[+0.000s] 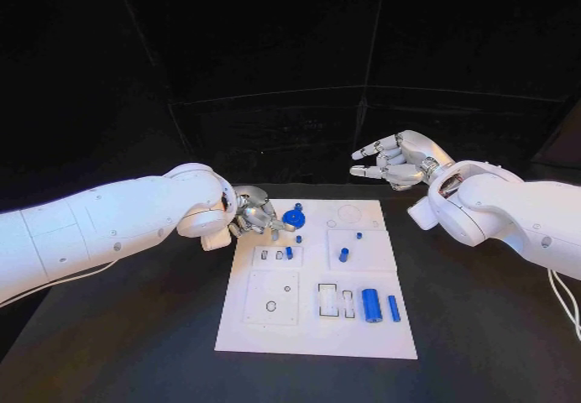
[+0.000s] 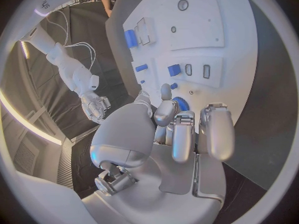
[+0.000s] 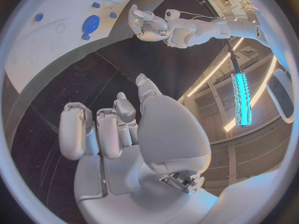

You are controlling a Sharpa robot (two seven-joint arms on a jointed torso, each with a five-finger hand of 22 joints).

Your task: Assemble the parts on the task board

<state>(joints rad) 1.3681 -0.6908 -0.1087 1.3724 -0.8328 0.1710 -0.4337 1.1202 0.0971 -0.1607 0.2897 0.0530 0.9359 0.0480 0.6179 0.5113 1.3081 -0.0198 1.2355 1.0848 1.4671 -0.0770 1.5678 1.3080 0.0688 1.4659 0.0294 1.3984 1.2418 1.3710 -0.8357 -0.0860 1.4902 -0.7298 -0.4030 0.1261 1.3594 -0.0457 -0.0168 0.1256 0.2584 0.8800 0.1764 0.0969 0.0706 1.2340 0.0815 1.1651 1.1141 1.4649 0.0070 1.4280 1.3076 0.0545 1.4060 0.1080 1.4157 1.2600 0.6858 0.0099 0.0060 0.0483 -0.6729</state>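
Note:
The white task board [image 1: 260, 332] lies mid-table. My left hand [image 1: 252, 214] hovers at its far left corner with fingers loosely bent and nothing in them. Its fingertips [image 2: 165, 92] are close beside a round blue disc [image 1: 293, 220]; I cannot tell whether they touch it. In the left wrist view, my left hand [image 2: 181, 129] shows the disc [image 2: 181, 103] just past the fingers. My right hand [image 1: 394, 159] is raised beyond the board's far right corner, fingers apart and empty, as the right wrist view [image 3: 118, 134] also shows.
On the board, a blue cylinder [image 1: 372, 305] and a thin blue bar [image 1: 394, 307] lie near the front right. A blue block [image 1: 288, 252] and small blue pegs [image 1: 344, 253] stand mid-board. Black table [image 1: 484, 336] surrounds the board.

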